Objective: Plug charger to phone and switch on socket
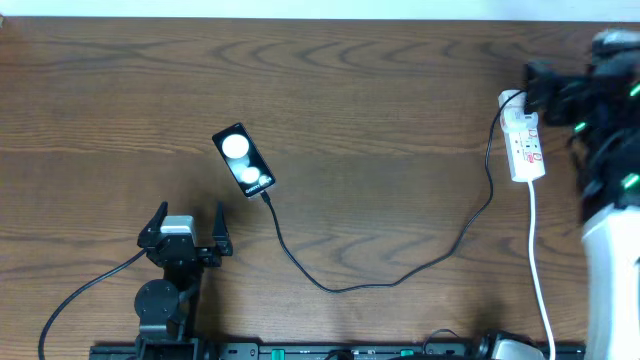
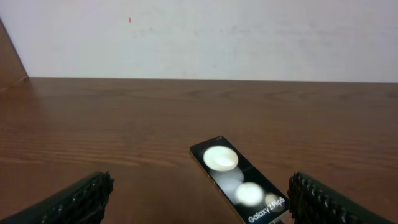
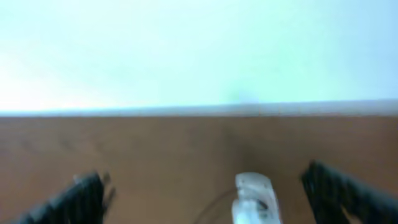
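Two robot arms at a bare wooden table (image 1: pixel 380 80), with the job apparently at its second step. The black charger (image 1: pixel 400 278) runs in a loose curve from the far-right socket (image 1: pixel 524 140) to the near end of the phone (image 1: pixel 243 160), which lies face up left of centre; the plug tip looks seated, though the joint is too small to confirm.

The left gripper (image 1: pixel 190 213) waits just near of the phone, fingers apart and empty. The right gripper (image 3: pixel 205 180) hovers by the white strip, fingers spread wide with nothing between them.

What remains, it seems, is the switch — a small target calling for one fingertip lowered squarely onto it without shoving the light strip or tugging its cord.

The wood is dark and grained; a plain pale wall (image 2: pixel 217 37) stands beyond the far edge.
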Controlling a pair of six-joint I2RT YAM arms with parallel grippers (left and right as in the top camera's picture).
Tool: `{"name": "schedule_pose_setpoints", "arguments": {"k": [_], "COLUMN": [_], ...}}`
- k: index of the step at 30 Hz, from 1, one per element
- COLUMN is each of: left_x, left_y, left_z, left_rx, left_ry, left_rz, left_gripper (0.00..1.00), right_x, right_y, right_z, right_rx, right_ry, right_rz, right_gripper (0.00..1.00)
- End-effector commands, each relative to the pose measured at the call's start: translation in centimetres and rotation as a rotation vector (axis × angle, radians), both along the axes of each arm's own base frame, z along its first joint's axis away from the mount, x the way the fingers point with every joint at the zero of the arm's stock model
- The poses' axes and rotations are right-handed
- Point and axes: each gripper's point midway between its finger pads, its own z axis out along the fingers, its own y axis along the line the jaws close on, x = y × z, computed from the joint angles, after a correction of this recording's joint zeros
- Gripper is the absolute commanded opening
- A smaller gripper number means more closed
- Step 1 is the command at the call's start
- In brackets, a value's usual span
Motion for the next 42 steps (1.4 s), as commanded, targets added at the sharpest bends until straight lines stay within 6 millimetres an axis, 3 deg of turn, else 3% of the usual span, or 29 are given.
{"name": "schedule_pose_setpoints", "arguments": {"k": [1, 6, 11, 19, 29, 32, 42], "left_x": [-0.1, -0.1, -0.1, -0.1, -0.1, -0.1, -0.1], "left_y": [0.1, 0.1, 0.1, 0.1, 0.1, 0.1, 0.1], "left_z": [-1.5, -1.5, -1.5, -1.5, -1.5, -1.5, -1.5], "left_rx": [0.014, 0.014, 0.014, 0.014, 0.014, 0.014, 0.014], "left_ry": [0.047, 0.048, 0.047, 0.048, 0.047, 0.048, 0.047], "left_rz": [0.004, 0.003, 0.004, 0.003, 0.004, 0.004, 0.004], "left_gripper": [0.92, 0.92, 0.92, 0.92, 0.92, 0.92, 0.92], "right_x": [-2.3, -6.0, -10.2, -14.8, -16.8, -17.0, -17.0], "right_y": [3.6, 5.7, 5.7, 5.9, 6.3, 6.1, 6.7], "right_z": [-1.7, -3.8, -6.8, -11.3, -15.8, -15.0, -15.0], "right_rx": [-0.107, -0.194, -0.213, -0.233, -0.215, -0.221, -0.218], "right_ry": [-0.081, -0.229, -0.282, -0.354, -0.226, -0.262, -0.263], "right_rz": [0.104, 0.146, 0.109, 0.073, 0.072, 0.051, 0.073], "right_gripper": [0.99, 0.99, 0.99, 0.99, 0.99, 0.99, 0.99]}}
